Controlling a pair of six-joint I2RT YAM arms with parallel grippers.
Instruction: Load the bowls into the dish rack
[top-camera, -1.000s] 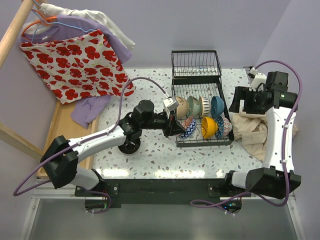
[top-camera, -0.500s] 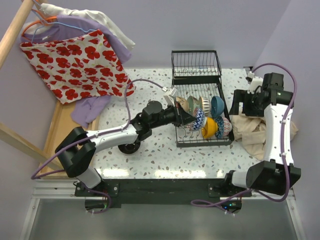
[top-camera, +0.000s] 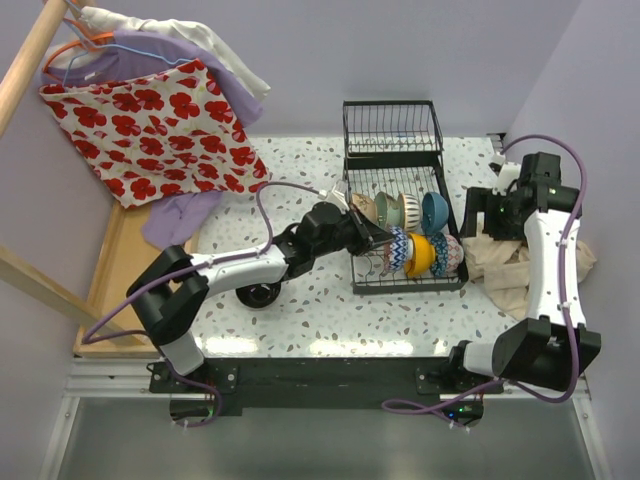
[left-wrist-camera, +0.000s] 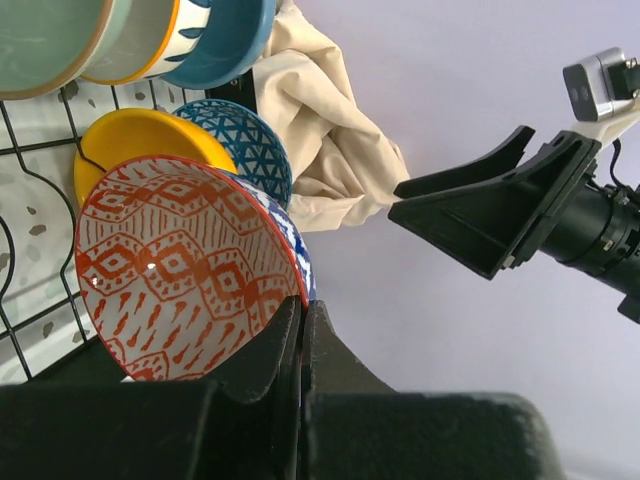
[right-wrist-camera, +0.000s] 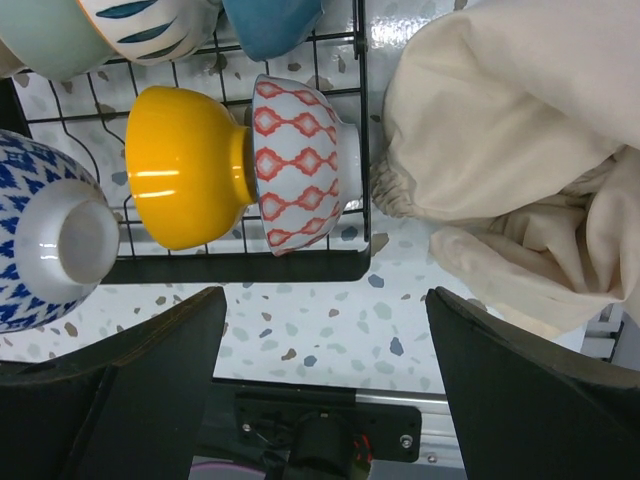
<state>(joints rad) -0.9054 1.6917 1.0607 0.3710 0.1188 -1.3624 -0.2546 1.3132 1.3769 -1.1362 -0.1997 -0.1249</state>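
Observation:
My left gripper (top-camera: 380, 236) (left-wrist-camera: 302, 305) is shut on the rim of a blue-white patterned bowl (top-camera: 397, 243) (right-wrist-camera: 45, 235) whose inside is orange-red patterned (left-wrist-camera: 180, 270). The bowl is on edge over the front row of the black dish rack (top-camera: 410, 287) (right-wrist-camera: 240, 265) (left-wrist-camera: 15, 180), just left of a yellow bowl (top-camera: 420, 255) (right-wrist-camera: 185, 165) (left-wrist-camera: 140, 135). A red-patterned bowl (top-camera: 447, 253) (right-wrist-camera: 300, 160) leans to the right of the yellow one. Several more bowls (top-camera: 400, 210), the last plain blue (top-camera: 435, 210), fill the back row. My right gripper (top-camera: 487, 215) (right-wrist-camera: 325, 300) hangs open and empty by the rack's right side.
A crumpled cream cloth (top-camera: 510, 265) (right-wrist-camera: 520, 150) (left-wrist-camera: 320, 130) lies right of the rack. The rack's taller basket section (top-camera: 392, 130) is at the back. A wooden tray (top-camera: 125, 270), a purple cloth (top-camera: 180, 215) and hanging clothes (top-camera: 160, 125) are at the left. A small black round object (top-camera: 258, 293) sits under the left arm.
My left arm has stretched to the right, carrying the blue-white bowl from the rack's left edge in beside the yellow bowl. The right gripper has come down slightly, still open.

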